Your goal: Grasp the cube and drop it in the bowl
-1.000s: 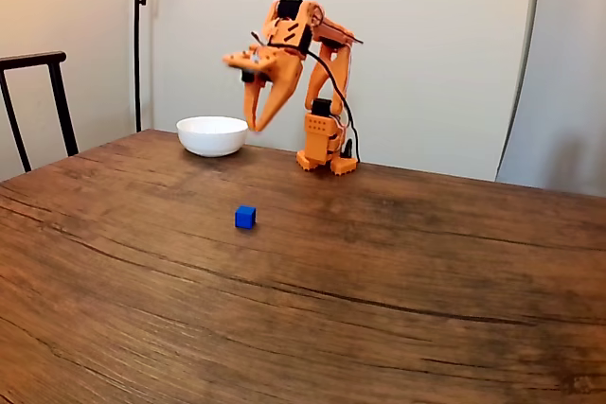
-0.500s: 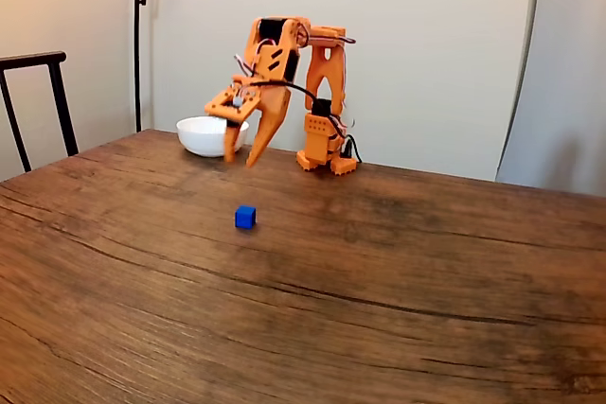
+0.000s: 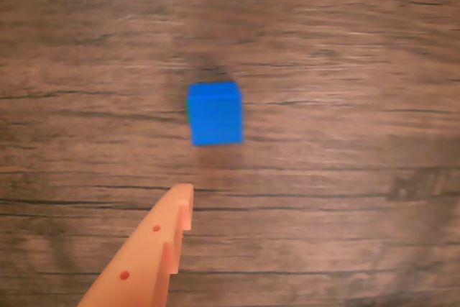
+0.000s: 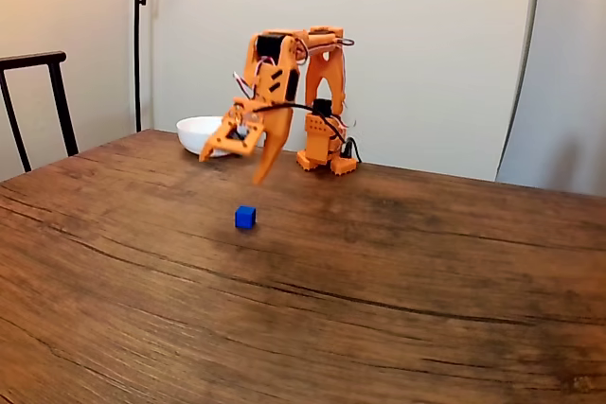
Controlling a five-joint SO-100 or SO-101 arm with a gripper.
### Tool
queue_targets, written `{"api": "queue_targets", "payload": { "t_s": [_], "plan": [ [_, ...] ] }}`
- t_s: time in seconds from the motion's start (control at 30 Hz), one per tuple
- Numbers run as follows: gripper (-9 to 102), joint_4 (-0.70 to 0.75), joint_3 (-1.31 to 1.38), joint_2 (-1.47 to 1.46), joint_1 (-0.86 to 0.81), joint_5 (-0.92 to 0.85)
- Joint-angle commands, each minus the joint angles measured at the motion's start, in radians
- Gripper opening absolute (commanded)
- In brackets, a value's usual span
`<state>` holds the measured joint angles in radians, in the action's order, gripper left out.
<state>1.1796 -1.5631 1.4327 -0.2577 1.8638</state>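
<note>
1. Claw [image 4: 248,166]: spread wide and empty in the fixed view, pointing down left of the centre of the frame and hanging above the bench [image 4: 398,290]. One orange finger [image 3: 147,253] enters the wrist view from the lower left edge.
2. Cube [image 4: 245,218]: small, blue, sitting flat on the wood just below the claw in the fixed view, left of centre. In the wrist view the cube [image 3: 215,113] lies slightly above centre, just past the fingertip, not touching it.
3. Bowl [image 4: 197,132]: white, upper left of the fixed view, behind the claw and partly covered by it, beside the arm's base [image 4: 325,153]. Well apart from the cube.
4. Step in hand, as judged: approach to the grasp. Cube not yet gripped; nothing dropped in the bowl as far as can be seen.
5. Next move calls for: lower the claw so the fingers straddle the cube, then close. Wrist view is somewhat blurred, so exact alignment is uncertain.
</note>
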Motion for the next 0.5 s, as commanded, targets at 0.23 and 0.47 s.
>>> {"api": "queue_targets", "payload": {
  "t_s": [0.23,0.47],
  "plan": [
    [53,-0.120,0.043,-0.069,0.034,0.005],
    [53,-0.126,0.044,-0.161,0.043,0.005]
  ]
}}
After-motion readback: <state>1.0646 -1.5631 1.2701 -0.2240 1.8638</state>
